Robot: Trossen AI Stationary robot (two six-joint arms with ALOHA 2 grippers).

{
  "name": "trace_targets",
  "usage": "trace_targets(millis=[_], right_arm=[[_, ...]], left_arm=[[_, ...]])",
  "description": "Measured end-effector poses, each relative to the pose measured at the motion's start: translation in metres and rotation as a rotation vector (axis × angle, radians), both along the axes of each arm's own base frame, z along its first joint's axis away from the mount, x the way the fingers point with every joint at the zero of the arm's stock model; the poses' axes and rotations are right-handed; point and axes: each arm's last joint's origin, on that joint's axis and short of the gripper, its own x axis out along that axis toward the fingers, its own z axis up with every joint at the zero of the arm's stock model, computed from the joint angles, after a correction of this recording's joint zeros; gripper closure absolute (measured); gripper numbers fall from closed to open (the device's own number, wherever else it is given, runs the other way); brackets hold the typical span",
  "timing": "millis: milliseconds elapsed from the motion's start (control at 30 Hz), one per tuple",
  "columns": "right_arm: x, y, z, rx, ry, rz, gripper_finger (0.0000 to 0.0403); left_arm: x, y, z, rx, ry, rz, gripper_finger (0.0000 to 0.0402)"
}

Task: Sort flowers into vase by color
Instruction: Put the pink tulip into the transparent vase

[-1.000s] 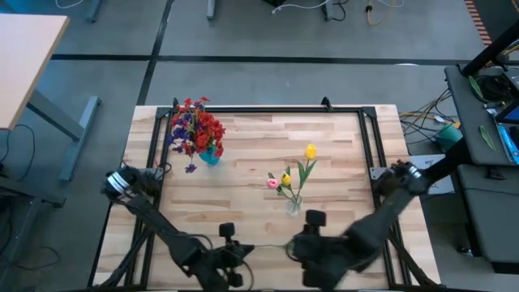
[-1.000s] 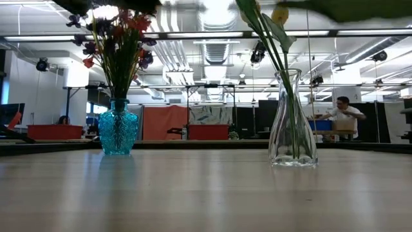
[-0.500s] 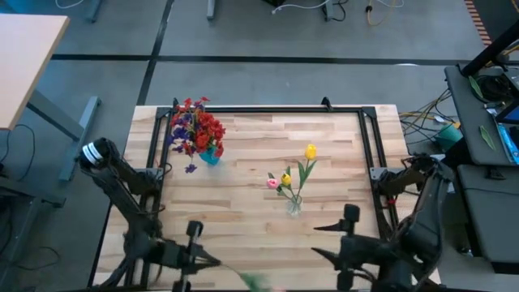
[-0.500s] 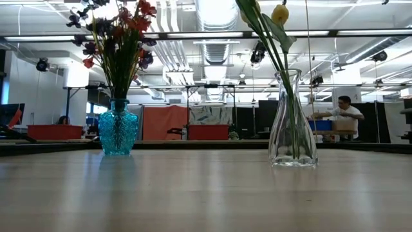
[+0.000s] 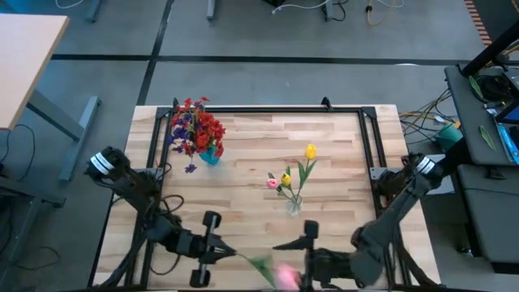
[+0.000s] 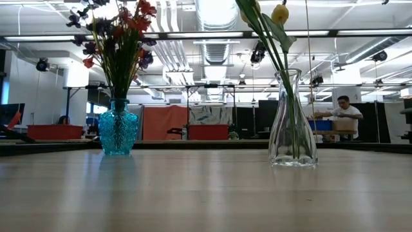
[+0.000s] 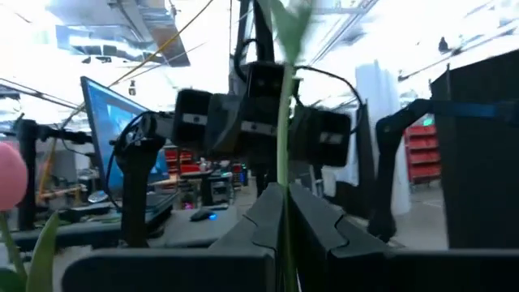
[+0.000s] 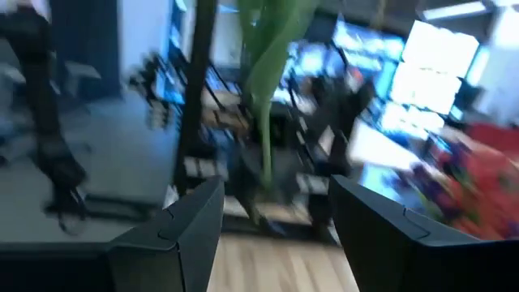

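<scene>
Left wrist view: my left claw (image 7: 284,212) pinches the pink flower's stem (image 7: 283,105); my right claw (image 8: 272,212) gapes. Thin stem could slip.

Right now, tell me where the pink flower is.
In the high view, the pink flower is at the table's near edge, held by its stem in the left tool, just left of the right tool.

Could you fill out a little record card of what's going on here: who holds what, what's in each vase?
Left gripper: shut on the pink flower's stem, near table edge
Right gripper: open, facing the left one, holding nothing
Pink flower: bloom blurred, between the grippers
Blue vase: red and purple flowers
Clear vase: yellow and pink buds
Table: wooden
</scene>
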Motion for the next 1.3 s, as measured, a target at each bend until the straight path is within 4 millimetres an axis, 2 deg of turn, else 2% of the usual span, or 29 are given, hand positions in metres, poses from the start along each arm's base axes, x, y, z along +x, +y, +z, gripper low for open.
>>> trace_targets(millis=[200, 333, 567, 700, 900, 933, 1100, 1300], right_arm=[[0.019, -0.016, -0.002, 0.014, -0.093, 0.121, 0.0188], [0.027, -0.021, -0.001, 0.025, -0.121, 0.224, 0.0188], [0.034, -0.031, 0.002, -0.003, -0.138, 0.213, 0.0196], [0.034, -0.030, 0.004, 0.001, -0.160, 0.245, 0.0241], [0.035, -0.031, 0.004, -0.011, -0.154, 0.239, 0.0366], [0.035, -0.031, 0.003, -0.013, -0.151, 0.232, 0.0379], [0.027, -0.039, 0.010, 0.029, -0.069, 0.164, 0.0387], [-0.002, -0.066, 0.023, 0.181, 0.147, 0.060, 0.0388]], left_arm=[[0.015, -0.013, 0.004, 0.064, -0.025, 0.044, 0.0401], [0.017, -0.013, 0.003, 0.069, -0.013, 0.079, 0.0401], [0.020, -0.009, 0.001, 0.061, -0.005, 0.092, 0.0401], [0.022, -0.006, 0.001, 0.058, -0.004, 0.100, 0.0401], [0.023, -0.004, 0.000, 0.033, 0.012, 0.126, 0.0396], [0.023, -0.004, 0.000, 0.032, 0.017, 0.136, 0.0390], [0.025, -0.003, -0.004, 0.034, 0.073, 0.206, 0.0335], [0.029, -0.003, -0.019, 0.033, 0.217, 0.275, 0.0236]])
